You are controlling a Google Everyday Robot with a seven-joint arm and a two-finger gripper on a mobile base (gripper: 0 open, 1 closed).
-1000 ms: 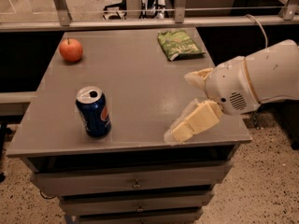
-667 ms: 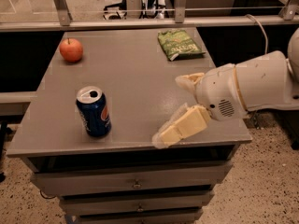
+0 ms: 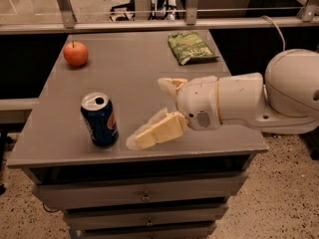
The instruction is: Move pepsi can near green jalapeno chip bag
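Observation:
The pepsi can [image 3: 100, 119], dark blue with a silver top, stands upright near the front left of the grey table [image 3: 124, 63]. The green jalapeno chip bag [image 3: 190, 47] lies flat at the table's back right. My gripper [image 3: 149, 111] reaches in from the right, over the table's front middle, just right of the can and not touching it. Its two cream fingers [image 3: 155, 132] are spread apart and hold nothing.
A red apple [image 3: 76, 54] sits at the back left of the table. The table has drawers below its front edge [image 3: 144, 197]. A metal rail [image 3: 149, 24] runs behind the table. My white arm [image 3: 249, 103] covers the table's right side.
My gripper has moved left across the table's front, closer to the pepsi can. The can, bag and apple have not moved.

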